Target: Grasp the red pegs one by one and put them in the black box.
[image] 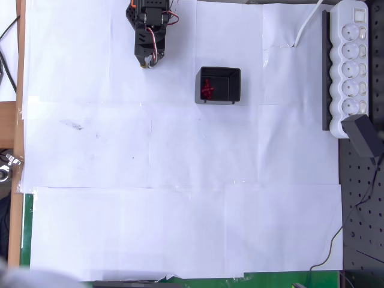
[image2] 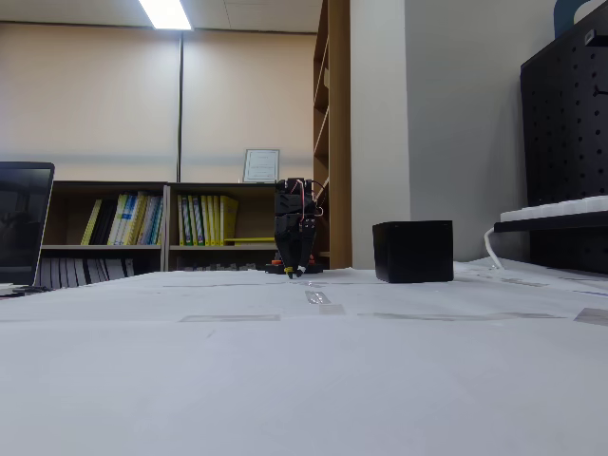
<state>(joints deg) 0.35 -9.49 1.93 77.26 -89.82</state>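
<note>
The black box [image: 234,81] sits on the white paper near the top middle of the overhead view, and several red pegs [image: 207,90] lie clustered in its left part. From the low fixed view the black box [image2: 412,251] shows as a dark block, its inside hidden. My gripper [image: 146,61] is folded back at the top of the overhead view, left of the box and apart from it, with its fingers together and nothing between them. In the fixed view my gripper [image2: 297,273] points down close to the table, left of the box.
White paper sheets [image: 180,180] cover the table. A white power strip [image: 351,66] with a black plug [image: 364,135] lies along the right edge, with a white cable [image: 306,27] beside it. A black pegboard [image: 363,222] lies at lower right.
</note>
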